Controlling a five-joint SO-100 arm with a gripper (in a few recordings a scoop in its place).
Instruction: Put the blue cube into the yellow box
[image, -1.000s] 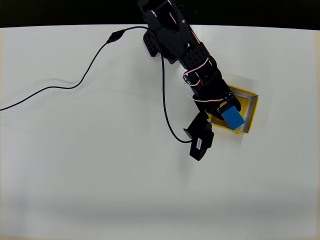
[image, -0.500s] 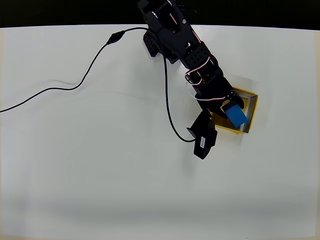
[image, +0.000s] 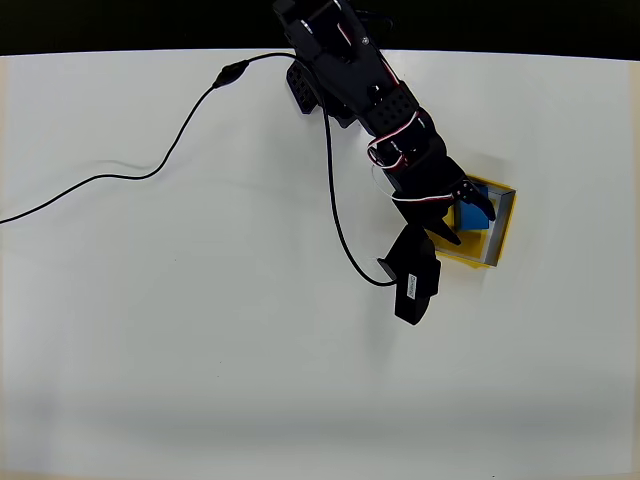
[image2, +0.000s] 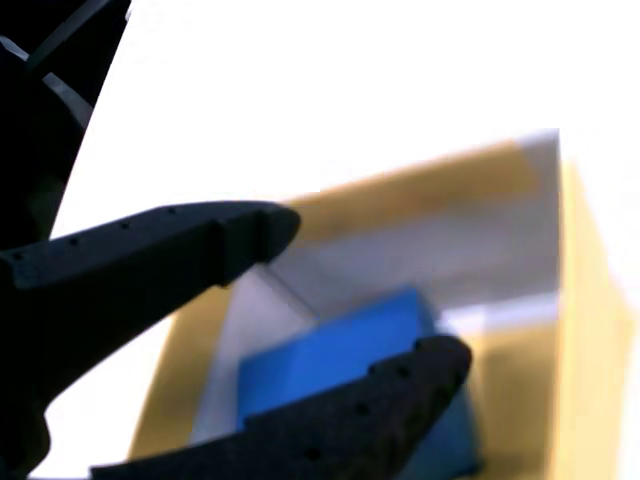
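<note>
Gripper (image2: 360, 290) jaws stand apart, holding nothing; in the wrist view clear space separates the upper finger from the blue cube (image2: 340, 350), which the lower finger overlaps. Cube lies inside the yellow box (image: 500, 235), near its upper corner in the overhead view. A black cable (image: 150, 165) trails across the white table (image: 200, 380)

- Looks to me like a lab or test bench — plain white table (image: 200, 380), bare apart from the rig.
- Black cable (image: 150, 165) trails loose across it to the black arm (image: 360, 90).
- Dark strip behind the far edge; I can't tell more of the room.
</note>
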